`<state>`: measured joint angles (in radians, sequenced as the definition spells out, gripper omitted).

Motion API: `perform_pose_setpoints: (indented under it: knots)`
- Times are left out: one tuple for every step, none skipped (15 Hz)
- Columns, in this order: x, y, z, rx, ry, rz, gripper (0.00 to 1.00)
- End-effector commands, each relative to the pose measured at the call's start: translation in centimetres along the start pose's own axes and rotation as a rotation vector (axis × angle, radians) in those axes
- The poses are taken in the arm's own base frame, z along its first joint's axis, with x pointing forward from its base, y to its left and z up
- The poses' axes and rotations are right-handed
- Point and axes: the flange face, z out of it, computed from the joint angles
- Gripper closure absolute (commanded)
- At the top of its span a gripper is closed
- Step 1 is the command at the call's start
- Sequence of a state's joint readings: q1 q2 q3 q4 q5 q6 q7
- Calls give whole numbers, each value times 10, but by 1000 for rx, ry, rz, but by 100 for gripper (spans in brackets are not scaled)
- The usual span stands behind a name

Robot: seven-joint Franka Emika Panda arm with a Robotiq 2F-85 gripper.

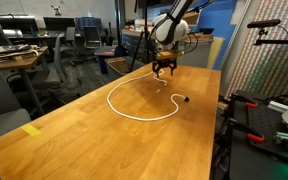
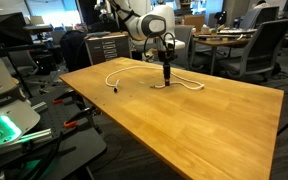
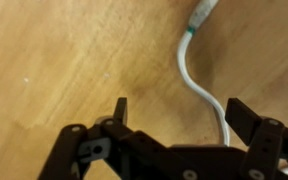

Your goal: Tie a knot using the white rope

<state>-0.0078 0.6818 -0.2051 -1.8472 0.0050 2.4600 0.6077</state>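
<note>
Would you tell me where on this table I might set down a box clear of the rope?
The near half of the wooden table, between the white rope loop and the yellow tape mark, is bare. It is crowded at the far end, where the open pincer is low over the rope.

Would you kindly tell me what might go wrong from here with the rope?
In the wrist view the white rope runs off-centre between the open jaws of the gripper, so closing might nudge it aside rather than pinch it. It lies flat on the table, so pressing down could scrape the wood. Pulling may drag its loop out of shape.
</note>
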Motion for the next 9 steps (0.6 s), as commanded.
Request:
perform_pose_setpoints:
  knots:
    - [-4, 0, 2, -14, -36, -15, 0]
    - [-10, 8, -11, -42, -66, -128, 0]
    - [-11, 21, -27, -33, -53, -203, 0]
    - [-10, 33, -37, -25, -29, -255, 0]
    - [-7, 43, -47, -17, -1, -305, 0]
    - [-7, 51, -58, -3, 23, -350, 0]
    - [-9, 58, -72, 31, 44, -387, 0]
    - [-12, 62, -86, 75, 37, -418, 0]
    - [3, 46, -54, 8, 11, -348, 0]
